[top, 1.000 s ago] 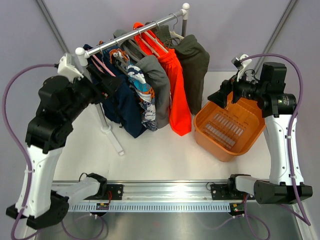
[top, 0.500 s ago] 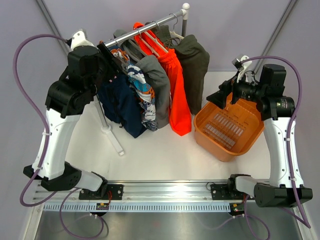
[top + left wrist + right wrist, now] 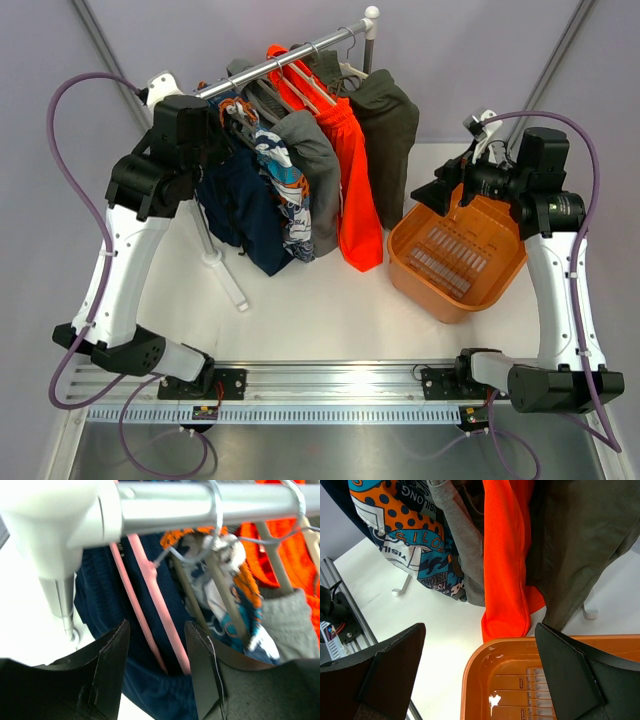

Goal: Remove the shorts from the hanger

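The dark navy shorts [image 3: 245,215] hang at the left end of the rail [image 3: 290,55] on the pale pink hanger [image 3: 155,595]. In the left wrist view the hanger's two slim arms run down into the shorts' [image 3: 100,605] waistband. My left gripper [image 3: 215,130] is up at that end of the rail. Its jaws [image 3: 156,630] stand either side of the pink arms, the right finger close to one arm, a gap on the left; they are open. My right gripper [image 3: 440,190] hangs wide open and empty over the basket's far-left rim.
On the rail hang patterned shorts [image 3: 285,185], a grey garment [image 3: 315,170], an orange one [image 3: 350,170] and an olive one [image 3: 390,130]. An orange basket [image 3: 500,285] sits at the right. The rack's white post and foot [image 3: 225,275] stand below the shorts.
My left arm has dipped slightly and swung round at the rail's left end, and its jaws have narrowed around the pink hanger. The right arm has not moved.
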